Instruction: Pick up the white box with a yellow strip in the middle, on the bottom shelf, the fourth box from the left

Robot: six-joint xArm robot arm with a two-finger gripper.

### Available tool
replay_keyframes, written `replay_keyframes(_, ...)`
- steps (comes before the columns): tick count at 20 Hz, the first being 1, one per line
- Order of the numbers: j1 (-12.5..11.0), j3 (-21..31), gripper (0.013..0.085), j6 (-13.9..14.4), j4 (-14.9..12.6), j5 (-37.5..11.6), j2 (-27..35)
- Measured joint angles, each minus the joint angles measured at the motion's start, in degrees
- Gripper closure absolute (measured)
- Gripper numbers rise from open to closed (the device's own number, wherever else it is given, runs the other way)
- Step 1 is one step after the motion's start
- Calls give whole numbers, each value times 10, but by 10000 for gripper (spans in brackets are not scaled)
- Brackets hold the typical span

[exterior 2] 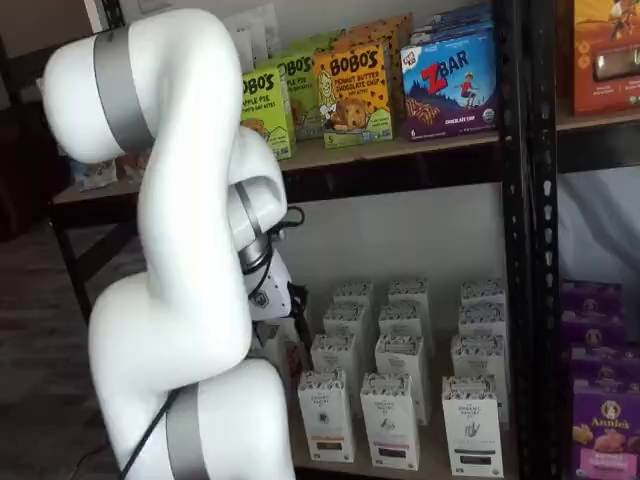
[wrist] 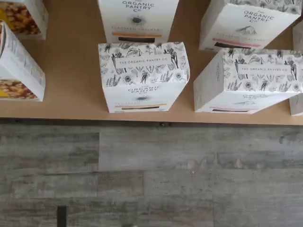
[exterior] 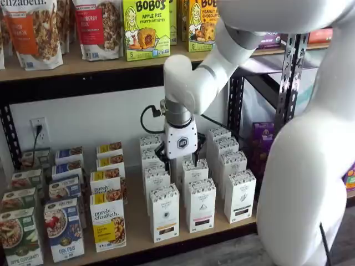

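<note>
The white box stands at the front of the bottom shelf, with a flower-patterned top and a thin yellowish-and-dark band low on its front. In both shelf views it is the leftmost white carton of the front row. My gripper hangs out in front of the white cartons, higher than their tops. Its black fingers show a gap and hold nothing. In a shelf view the arm hides most of the gripper.
Like white cartons stand right of the target and behind it. Purely elizabeth boxes stand on its left. The upper board carries bags and Bobo's boxes. A black rack post and purple boxes are at the right.
</note>
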Motion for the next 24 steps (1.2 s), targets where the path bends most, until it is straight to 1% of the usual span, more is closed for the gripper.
replay_keyframes(2, -6, -6, 130, -11, 7, -18, 25)
replay_keyframes(4, -11, -13, 130, -31, 26, -33, 49)
replay_keyframes(6, -15, -23, 130, -55, 51, -50, 79)
replay_keyframes(9, -21, -37, 130, -74, 68, -85, 121)
replay_keyframes(11, -24, -52, 130, -82, 75, -94, 147)
replay_keyframes(12, -25, -65, 130, -77, 68, -93, 165)
replay_keyframes(16, -29, -99, 130, -80, 67, -90, 213)
replay_keyframes(19, -36, -118, 130, -72, 51, -91, 242)
replay_keyframes(24, -45, -136, 130, -80, 51, -102, 275)
